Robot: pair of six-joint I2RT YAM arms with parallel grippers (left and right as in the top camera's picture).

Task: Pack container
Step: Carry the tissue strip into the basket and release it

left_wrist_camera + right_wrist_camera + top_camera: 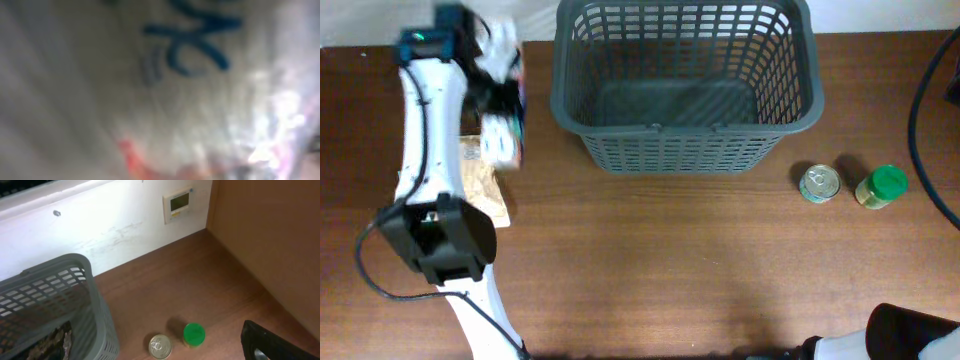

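Observation:
The dark grey lattice basket (685,140) stands at the table's back centre, and its inside looks empty from above. Its corner also shows in the right wrist view (95,305). My left gripper (492,75) is raised just left of the basket and is shut on a white packet (502,140) with coloured edges that hangs below it. That packet (150,90), white with blue print, fills the blurred left wrist view. Of my right gripper only a black part (265,342) shows at the frame's lower right, so its jaws are hidden.
A brown paper packet (480,185) lies on the table under the left arm. A small tin can (819,184) and a green-lidded jar (881,186) stand right of the basket; both show in the right wrist view (160,346) (194,334). A white wall runs behind.

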